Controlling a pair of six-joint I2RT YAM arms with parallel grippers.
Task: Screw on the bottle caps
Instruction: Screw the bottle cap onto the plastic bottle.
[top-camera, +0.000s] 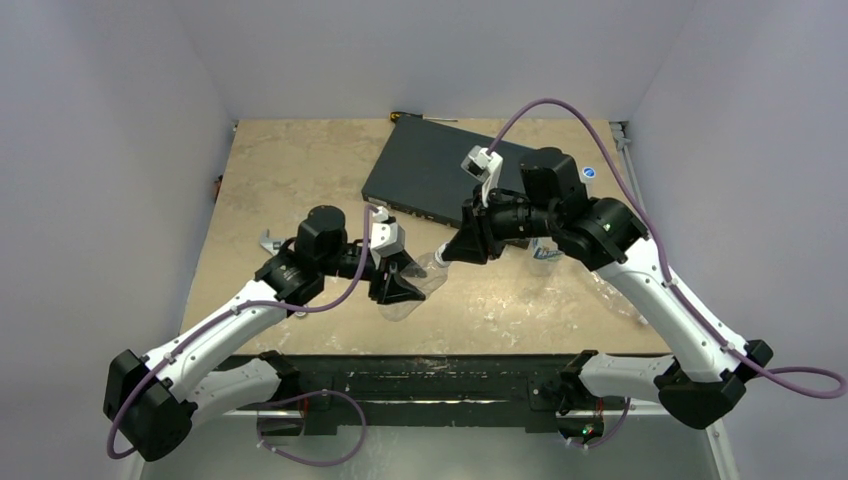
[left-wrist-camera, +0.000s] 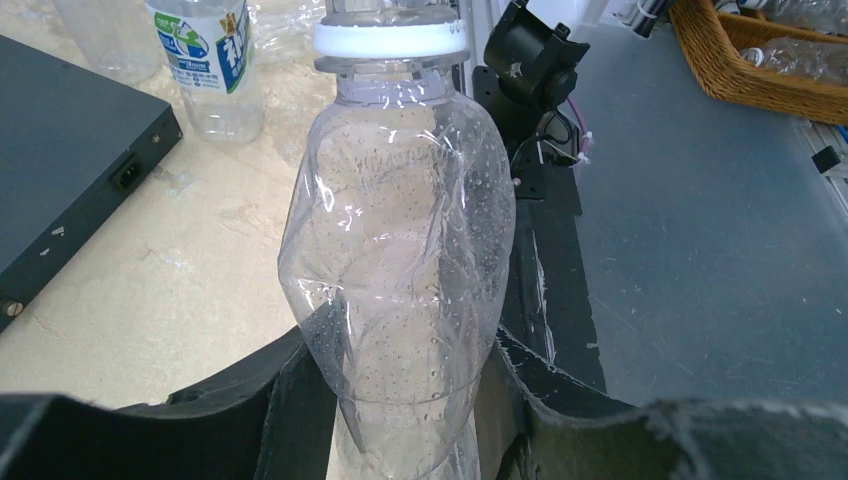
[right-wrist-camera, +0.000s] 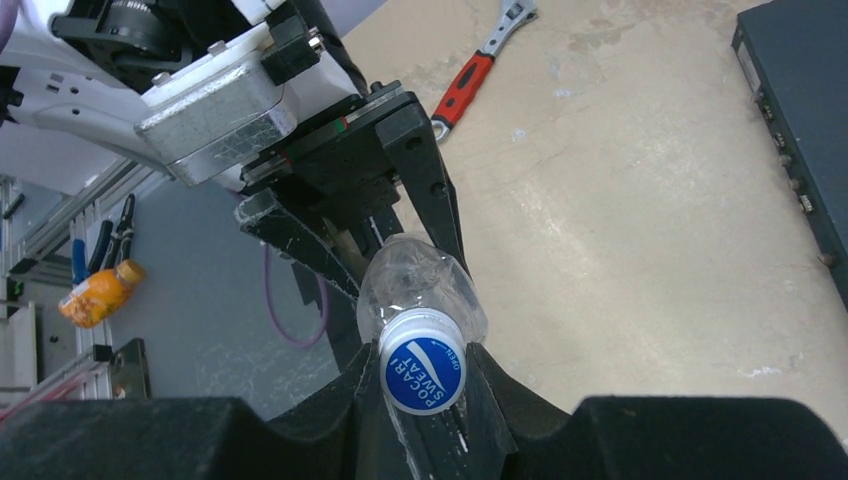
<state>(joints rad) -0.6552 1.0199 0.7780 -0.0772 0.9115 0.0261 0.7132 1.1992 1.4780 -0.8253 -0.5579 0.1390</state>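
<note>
Beige table (top-camera: 300, 180), centre stage: left hand (top-camera: 405, 287), in from eight o'clock, clenches the clear bottle (left-wrist-camera: 400, 250); right hand (top-camera: 458, 250), from two o'clock, pinches its blue cap (right-wrist-camera: 423, 372).

Both arms bend inward, tips nearly meeting. The left gripper (top-camera: 405, 288) clamps the bottle (left-wrist-camera: 400, 250) (jaws half-closed); the right gripper (top-camera: 455, 248) pinches the cap (right-wrist-camera: 423, 362).

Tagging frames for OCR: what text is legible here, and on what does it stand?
"POCARI SWEAT": on the blue cap gripped by the right hand, atop the held bottle.
Label on the standing bottle: printed, too blurred to read.
Black box: no readable text.
</note>
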